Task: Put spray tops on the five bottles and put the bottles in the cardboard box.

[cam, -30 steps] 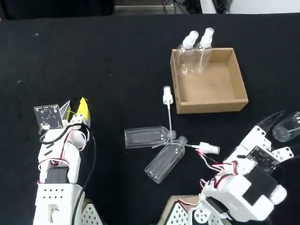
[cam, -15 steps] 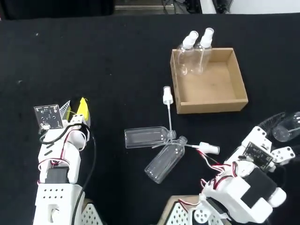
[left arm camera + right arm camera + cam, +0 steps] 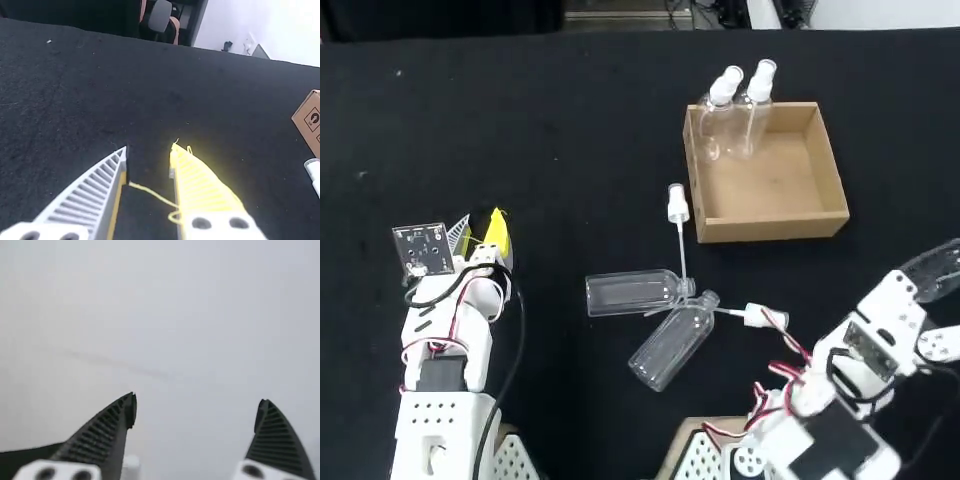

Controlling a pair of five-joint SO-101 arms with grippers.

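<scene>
Two clear bottles with spray tops (image 3: pixel 720 118) (image 3: pixel 754 105) lean in the far left corner of the cardboard box (image 3: pixel 825 165). On the table in front of it lie two open bottles (image 3: pixel 632 293) (image 3: pixel 672 343), their necks close together. A loose spray top (image 3: pixel 675 204) lies beside the box's left wall, its tube running toward those necks. Another spray top (image 3: pixel 765 318) lies to their right. My right gripper (image 3: pixel 942 285) (image 3: pixel 195 407) is at the table's right edge, fingers wide open, nothing between them. My left gripper (image 3: pixel 485 228) (image 3: pixel 148 150) rests at the left, slightly open and empty.
The box's corner (image 3: pixel 310 120) and a spray top's tip (image 3: pixel 312 167) show far off in the left wrist view. The black table stretches bare between the left arm and the bottles and behind the box.
The right arm has swung toward the right edge and its gripper has tilted up. The clear bottle seen by its fingers earlier is still partly in view now. The left arm kept still.
</scene>
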